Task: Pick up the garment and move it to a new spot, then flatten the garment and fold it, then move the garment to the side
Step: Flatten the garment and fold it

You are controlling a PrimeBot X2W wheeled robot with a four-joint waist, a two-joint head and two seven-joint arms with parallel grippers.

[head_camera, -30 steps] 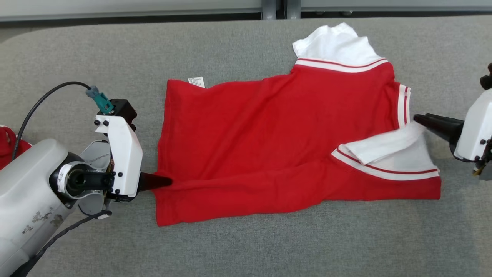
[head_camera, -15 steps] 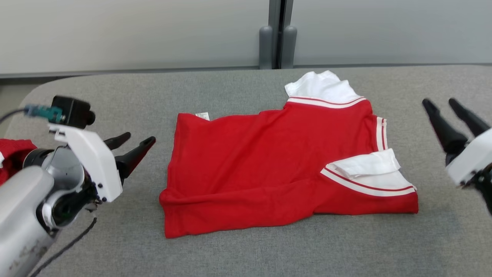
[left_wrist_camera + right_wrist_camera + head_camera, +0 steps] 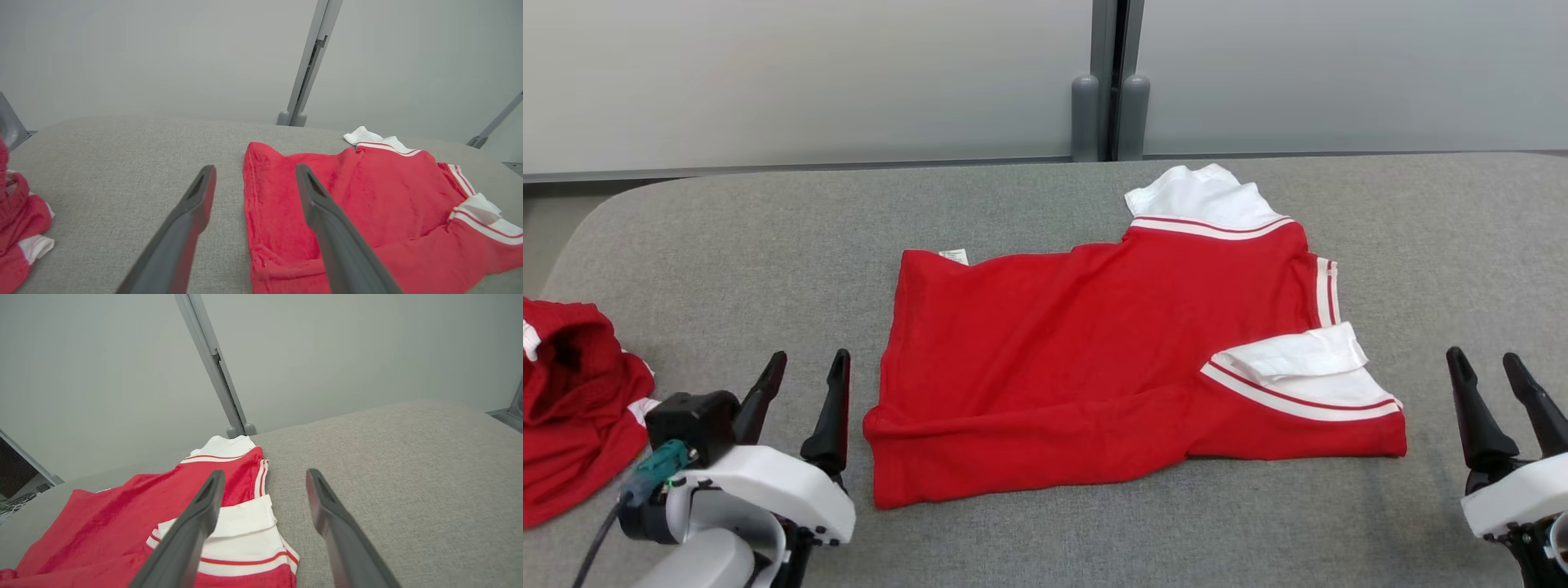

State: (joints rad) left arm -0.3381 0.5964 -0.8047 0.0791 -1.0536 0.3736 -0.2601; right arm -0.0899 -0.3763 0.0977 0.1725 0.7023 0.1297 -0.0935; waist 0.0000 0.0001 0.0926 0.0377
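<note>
The left pincer (image 3: 809, 356) and right pincer (image 3: 1482, 355) are now standing wide, pulled back off the garment (image 3: 1078, 351); folding is looking unfinished.

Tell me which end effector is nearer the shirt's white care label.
Left. The left end effector is beside the shirt's hem end, where the label lies; the right end effector is past its opposite end.

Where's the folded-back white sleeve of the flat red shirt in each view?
Head view: white sleeve, right of centre, on the red shirt.
Left wrist view: sleeve at the far right edge.
Right wrist view: sleeve low, just left of centre.
Shared landmark: grey wall post.
</note>
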